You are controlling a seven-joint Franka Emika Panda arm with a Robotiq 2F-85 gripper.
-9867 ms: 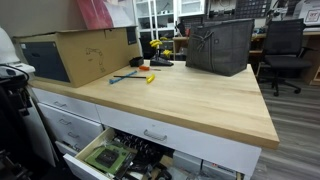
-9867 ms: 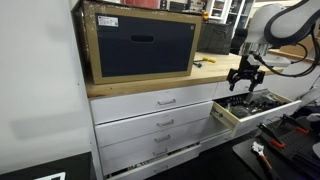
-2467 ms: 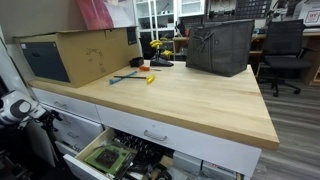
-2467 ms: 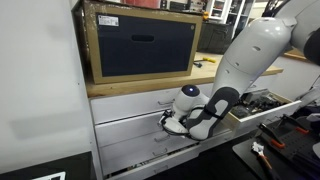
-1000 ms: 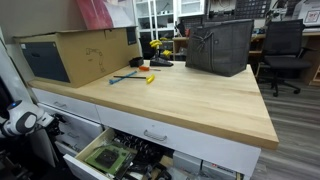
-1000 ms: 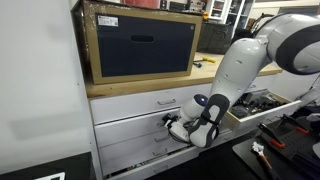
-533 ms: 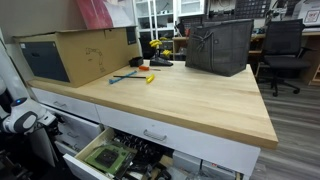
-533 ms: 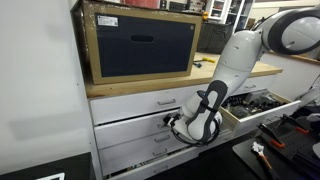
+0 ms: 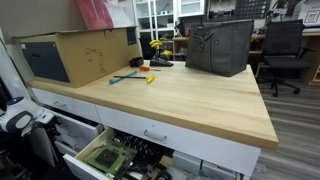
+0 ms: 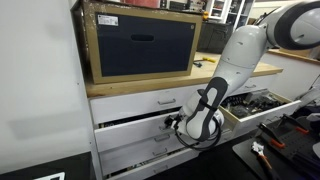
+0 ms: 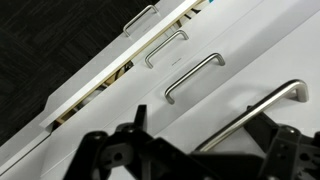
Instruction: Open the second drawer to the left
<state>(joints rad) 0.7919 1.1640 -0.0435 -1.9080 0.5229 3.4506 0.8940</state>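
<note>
The arm, right of frame, is clad in smooth white rounded shells joined by black rings. The gripper, along the bottom edge, is built of black angular links.

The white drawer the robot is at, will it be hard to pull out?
Probably not hard: the second drawer already shows a dark gap along its top, so it likely slides. Its metal-looking white front should stay stiff, not bend. Its weight depends on contents I cannot see.
</note>
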